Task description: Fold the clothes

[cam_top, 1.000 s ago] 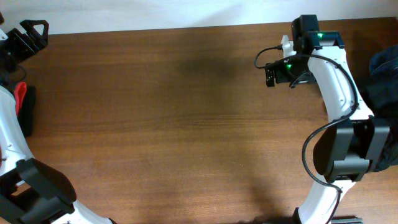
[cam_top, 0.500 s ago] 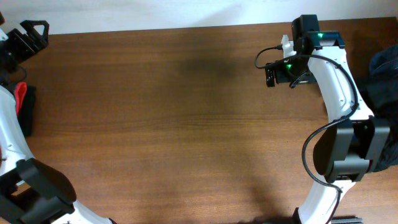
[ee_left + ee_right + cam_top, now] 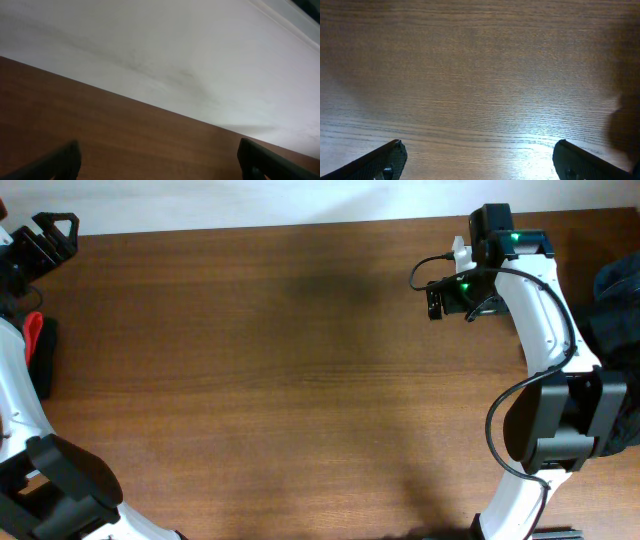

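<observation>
Far left edge of bench (image 3: pixel 300 380): black pants (image 3: pixel 44 365) with a red strip showing, bunched small, partly under the white left arm and cut off by the frame edge. Not touched by either hand.

Left hand (image 3: pixel 160 155): up at the far left corner, fingers spread wide, nothing between them. Pointed across the far edge of the bench toward the pale wall (image 3: pixel 175 60).

Right hand (image 3: pixel 480 152): over the far right part of the bench, fingers spread wide, nothing held. Bare wood grain below, with a bright patch of light near the middle.

Right edge: heap of dark and blue garments (image 3: pixel 618 305), spilling beyond the frame, just beside the right arm's elbow.

Between the two arms: broad open stretch of brown wood from far edge to near edge. Far edge straight, meeting the wall. Near corners taken up by the arm bases.
</observation>
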Robot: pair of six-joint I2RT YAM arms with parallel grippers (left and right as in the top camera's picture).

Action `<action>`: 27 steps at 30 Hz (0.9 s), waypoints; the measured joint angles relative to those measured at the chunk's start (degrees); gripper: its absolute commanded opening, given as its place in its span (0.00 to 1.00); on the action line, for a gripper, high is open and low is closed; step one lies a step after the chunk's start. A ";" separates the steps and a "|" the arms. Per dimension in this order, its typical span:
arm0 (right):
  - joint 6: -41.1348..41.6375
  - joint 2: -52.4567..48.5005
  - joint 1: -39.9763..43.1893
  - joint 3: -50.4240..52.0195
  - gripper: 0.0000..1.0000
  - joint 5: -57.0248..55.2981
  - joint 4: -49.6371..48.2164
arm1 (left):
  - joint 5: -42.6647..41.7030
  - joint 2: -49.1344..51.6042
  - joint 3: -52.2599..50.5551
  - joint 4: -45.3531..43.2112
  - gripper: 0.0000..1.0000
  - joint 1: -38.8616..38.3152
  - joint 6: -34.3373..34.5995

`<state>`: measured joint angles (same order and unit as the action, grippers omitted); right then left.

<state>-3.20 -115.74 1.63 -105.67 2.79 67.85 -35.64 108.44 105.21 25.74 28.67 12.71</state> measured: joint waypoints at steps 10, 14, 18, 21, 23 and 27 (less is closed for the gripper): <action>-0.04 0.00 0.00 0.00 0.99 0.00 0.00 | 0.00 0.00 0.00 0.02 1.00 0.00 0.00; -0.04 0.00 0.00 0.00 0.99 0.00 0.00 | 0.00 0.00 0.00 0.00 1.00 0.00 0.00; -0.02 0.00 0.00 0.00 0.99 0.00 0.00 | 0.02 0.00 0.00 -0.02 1.00 0.00 0.00; -0.02 0.00 0.00 0.00 0.99 0.00 0.02 | 0.31 0.00 0.00 0.00 1.00 0.00 0.00; -0.04 0.00 0.00 0.00 0.99 0.00 0.00 | 0.48 0.00 0.00 0.02 1.00 0.00 0.00; -0.02 0.00 0.00 0.00 0.99 0.00 0.00 | 0.94 0.00 -0.02 -2.29 1.00 0.00 0.02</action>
<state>-3.22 -115.74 1.63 -105.67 2.79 67.85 -34.70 108.44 105.19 23.44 28.67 12.73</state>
